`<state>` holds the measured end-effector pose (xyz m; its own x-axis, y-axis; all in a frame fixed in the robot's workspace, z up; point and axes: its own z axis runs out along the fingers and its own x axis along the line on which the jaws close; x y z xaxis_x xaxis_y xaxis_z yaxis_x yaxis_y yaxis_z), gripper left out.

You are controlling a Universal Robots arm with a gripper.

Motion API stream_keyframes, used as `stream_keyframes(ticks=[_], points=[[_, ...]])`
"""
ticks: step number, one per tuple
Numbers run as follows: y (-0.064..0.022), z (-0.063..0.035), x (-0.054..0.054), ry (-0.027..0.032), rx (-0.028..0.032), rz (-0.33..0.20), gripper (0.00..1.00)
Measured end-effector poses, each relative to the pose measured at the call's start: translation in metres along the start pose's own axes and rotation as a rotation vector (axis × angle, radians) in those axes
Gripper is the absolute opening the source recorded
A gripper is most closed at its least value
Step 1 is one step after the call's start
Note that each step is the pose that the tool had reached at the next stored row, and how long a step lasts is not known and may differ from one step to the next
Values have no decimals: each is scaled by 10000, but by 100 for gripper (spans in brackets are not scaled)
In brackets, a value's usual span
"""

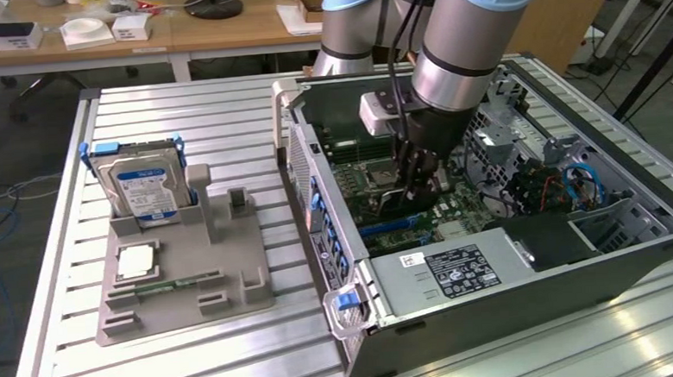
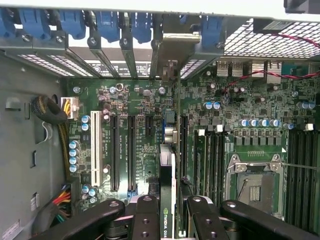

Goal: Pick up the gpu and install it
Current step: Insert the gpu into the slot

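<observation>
While the arm reaches down into the open computer case (image 1: 616,251), the gripper (image 1: 415,189) sits low over the motherboard (image 2: 125,100) with its fingers (image 2: 145,220) pinching the gpu (image 2: 167,200) edge-on between them. In the wrist view the card stands upright, its silvery bracket end reaching toward the rear slot openings (image 2: 170,50), lined up beside the long black expansion slots (image 2: 131,150); whether it is seated, can't tell. On the exterior view's left a grey holder tray (image 1: 180,292) carries the hard drive (image 1: 143,190) standing upright, a cpu (image 1: 136,262) lying flat
</observation>
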<state>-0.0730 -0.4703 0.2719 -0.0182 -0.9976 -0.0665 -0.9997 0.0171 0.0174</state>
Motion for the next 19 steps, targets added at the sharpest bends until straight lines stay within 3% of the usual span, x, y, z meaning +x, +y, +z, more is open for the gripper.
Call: stream_keyframes(ticks=[14, 19], points=[[-2, 157, 11, 0, 0, 0, 26], [1, 168, 11, 1, 0, 2, 26]])
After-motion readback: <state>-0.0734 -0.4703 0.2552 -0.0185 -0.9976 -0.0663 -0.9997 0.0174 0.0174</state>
